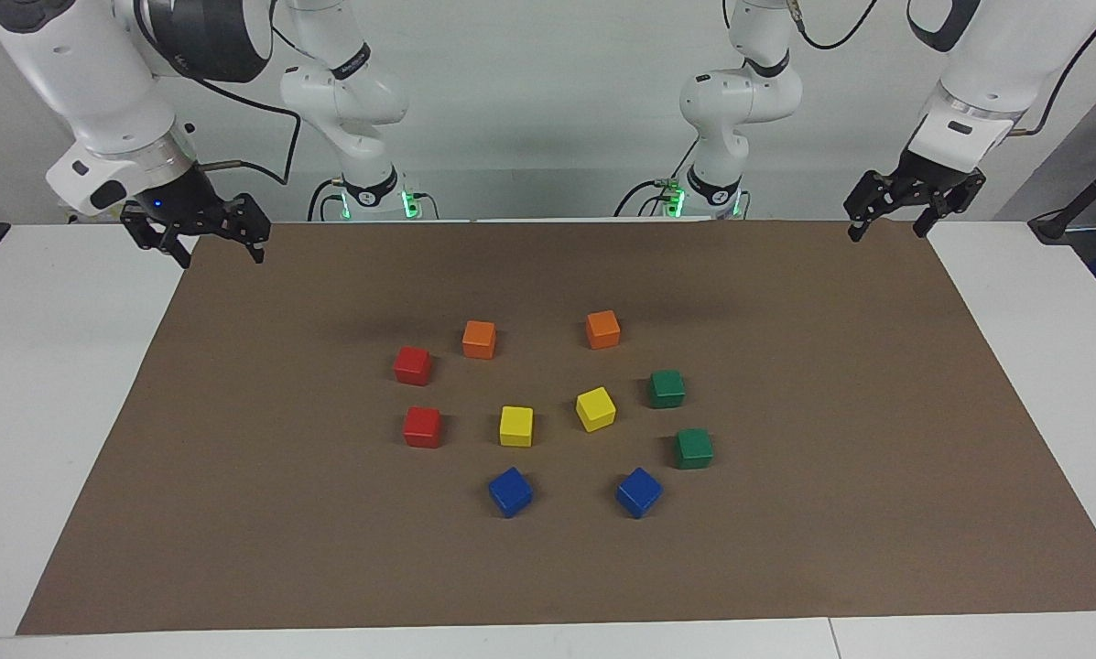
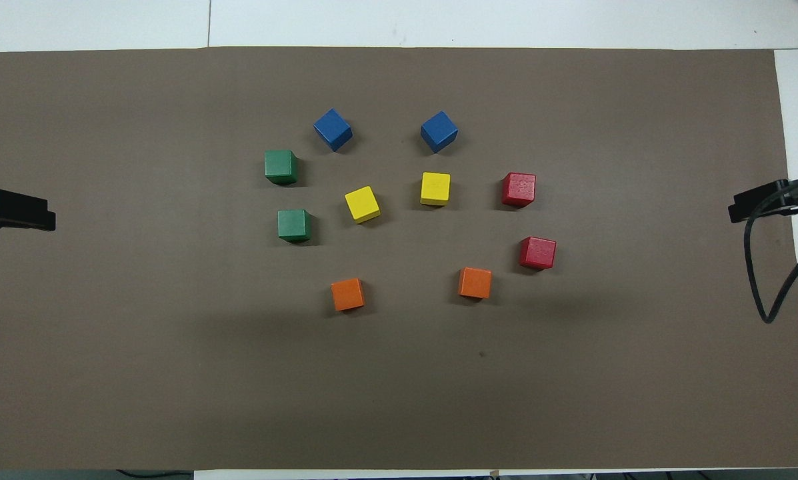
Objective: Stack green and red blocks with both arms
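**Brown mat, ten cubes, nothing stacked**

Brown paper mat (image 1: 236, 513) covers the white table (image 1: 53, 412). No containers in view; every cube sits directly on the mat, each apart from the others, in a loose ring around two centre cubes.

Facing view, left to right:

- Right arm's black two-finger gripper (image 1: 220, 249) hangs in the air over the middle of the mat's side edge at its own end of the table, fingers spread apart, holding nothing. Arm waits.
- Two glossy bright red cubes with rounded edges, toward the right arm's end of the cluster: one (image 1: 413, 365) nearer the robots, the other (image 1: 422, 426) farther. Both well apart from the right gripper.
- Two orange cubes (image 1: 479, 339) (image 1: 602, 329), nearest the robots of the whole set.
- Two yellow cubes (image 1: 515, 426) (image 1: 595, 408) in the middle, between reds and greens.
- Two blue cubes (image 1: 510, 491) (image 1: 639, 491), farthest from the robots, both turned corner-on.
- Two glossy dark green cubes toward the left arm's end of the cluster: one (image 1: 667, 388) nearer the robots, the other (image 1: 694, 448) farther.
- Left arm's black two-finger gripper (image 1: 888, 229) hangs over the middle of the mat's side edge at its own end, fingers spread apart, empty, well apart from both green cubes. Arm waits.

Overhead view: only the gripper tips show at the mat's side edges, level with the green cubes.
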You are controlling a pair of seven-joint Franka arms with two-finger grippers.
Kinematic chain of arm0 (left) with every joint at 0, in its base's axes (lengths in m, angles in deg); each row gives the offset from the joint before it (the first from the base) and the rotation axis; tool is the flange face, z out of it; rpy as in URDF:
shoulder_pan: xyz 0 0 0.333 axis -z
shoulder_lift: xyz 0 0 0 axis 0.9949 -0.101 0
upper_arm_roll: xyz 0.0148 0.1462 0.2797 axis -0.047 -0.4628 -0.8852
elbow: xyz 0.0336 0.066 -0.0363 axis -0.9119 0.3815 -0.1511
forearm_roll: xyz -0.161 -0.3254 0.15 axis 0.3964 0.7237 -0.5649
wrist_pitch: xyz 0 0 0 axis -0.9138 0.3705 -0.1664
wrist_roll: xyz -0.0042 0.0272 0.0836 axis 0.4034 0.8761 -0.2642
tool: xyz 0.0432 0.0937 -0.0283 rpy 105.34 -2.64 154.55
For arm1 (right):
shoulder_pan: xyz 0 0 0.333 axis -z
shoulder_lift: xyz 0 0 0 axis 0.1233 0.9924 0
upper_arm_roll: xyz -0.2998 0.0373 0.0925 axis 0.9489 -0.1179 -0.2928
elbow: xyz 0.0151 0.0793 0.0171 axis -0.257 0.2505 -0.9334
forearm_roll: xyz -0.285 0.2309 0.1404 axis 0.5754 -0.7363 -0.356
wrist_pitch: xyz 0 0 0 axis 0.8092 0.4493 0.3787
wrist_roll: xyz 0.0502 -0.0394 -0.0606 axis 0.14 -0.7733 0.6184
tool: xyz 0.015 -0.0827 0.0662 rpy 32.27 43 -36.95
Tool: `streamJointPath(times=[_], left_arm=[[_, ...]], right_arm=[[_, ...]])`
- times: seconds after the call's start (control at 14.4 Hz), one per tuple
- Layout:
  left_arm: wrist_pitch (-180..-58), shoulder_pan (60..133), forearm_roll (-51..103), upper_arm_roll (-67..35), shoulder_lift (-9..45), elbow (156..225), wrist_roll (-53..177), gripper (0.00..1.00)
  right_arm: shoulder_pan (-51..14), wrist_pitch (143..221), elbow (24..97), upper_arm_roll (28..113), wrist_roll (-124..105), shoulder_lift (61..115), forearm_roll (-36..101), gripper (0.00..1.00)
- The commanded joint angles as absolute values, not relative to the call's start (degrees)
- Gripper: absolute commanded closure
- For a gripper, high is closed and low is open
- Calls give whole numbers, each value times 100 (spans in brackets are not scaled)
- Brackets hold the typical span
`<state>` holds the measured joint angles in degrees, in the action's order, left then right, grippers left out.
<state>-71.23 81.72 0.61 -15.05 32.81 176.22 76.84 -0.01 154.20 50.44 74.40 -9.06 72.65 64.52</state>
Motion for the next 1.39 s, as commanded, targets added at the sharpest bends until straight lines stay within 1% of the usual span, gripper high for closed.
streamJointPath(times=[0.0, 0.49, 0.62, 0.76, 0.83, 0.9, 0.97, 1.18, 1.32], left_arm=[[-7182, 8192, 12, -1517, 3343, 17650, 7723, 0], [-7270, 8245, 30, -1517, 3343, 17702, 7758, 0], [-7287, 8253, 73, -1517, 3396, 17755, 7732, 0], [-7541, 8271, 336, -1508, 3422, 17904, 7688, 0], [-7777, 8375, 372, -1508, 3475, 18114, 7636, 0], [-7945, 8516, 372, -1508, 3519, 18264, 7513, 0], [-8043, 8578, 381, -1500, 3493, 18326, 7443, 0], [-8498, 9069, 460, -1500, 3151, 18431, 7048, 0], [-8964, 9342, 557, -1500, 2879, 18625, 6836, 0]], right_arm=[[56, 15314, 5029, 7422, -977, 7253, 6430, 0], [48, 15314, 5029, 7422, -986, 7227, 6430, 0], [56, 15157, 5073, 7422, -1030, 7192, 6430, 0], [30, 15155, 5126, 7422, -969, 7183, 6430, 0], [21, 15243, 5187, 7422, -968, 7166, 6430, 0], [-31, 15452, 5292, 7405, -899, 7139, 6430, 0], [-266, 15829, 5545, 7396, -611, 7052, 6430, 0], [-829, 16962, 6590, 7387, 574, 6779, 6430, 2], [-1190, 17491, 6865, 7387, 1392, 6953, 6430, 1]])
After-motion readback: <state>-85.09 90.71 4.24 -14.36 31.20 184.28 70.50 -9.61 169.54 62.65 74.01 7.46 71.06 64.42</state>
